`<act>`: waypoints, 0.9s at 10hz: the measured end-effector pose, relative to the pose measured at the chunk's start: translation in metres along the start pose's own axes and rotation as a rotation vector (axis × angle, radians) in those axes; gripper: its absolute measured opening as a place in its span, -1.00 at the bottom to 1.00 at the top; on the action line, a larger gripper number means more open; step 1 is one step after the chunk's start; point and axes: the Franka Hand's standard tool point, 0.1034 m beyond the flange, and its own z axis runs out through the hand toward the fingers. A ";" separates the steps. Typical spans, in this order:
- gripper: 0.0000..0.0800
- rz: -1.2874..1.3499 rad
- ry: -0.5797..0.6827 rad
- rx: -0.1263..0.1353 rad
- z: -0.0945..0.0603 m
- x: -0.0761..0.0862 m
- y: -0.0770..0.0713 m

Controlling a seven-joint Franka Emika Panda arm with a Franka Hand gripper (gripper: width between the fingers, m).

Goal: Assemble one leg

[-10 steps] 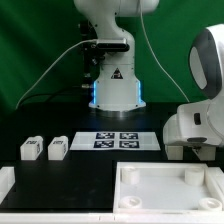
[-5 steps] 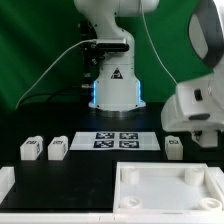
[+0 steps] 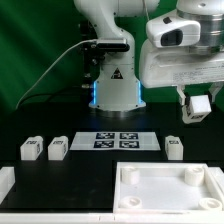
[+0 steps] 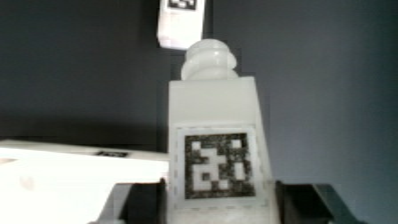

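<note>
My gripper hangs high at the exterior view's right, shut on a leg, a small white block held in the air. In the wrist view the held leg stands between my two dark fingers with its square tag facing the camera, and my gripper clamps its lower end. Three more legs lie on the black table: two at the left and one at the right. One of them shows far below in the wrist view.
The wide white tray part with raised rim lies at the front; its corner shows in the wrist view. The marker board lies mid-table before the robot base. Another white part sits at the left edge.
My gripper has risen from the table at the right, carrying a leg up with it. The leg left on the table at the right came into view.
</note>
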 end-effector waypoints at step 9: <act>-0.27 -0.127 0.928 0.014 -0.040 0.086 -0.002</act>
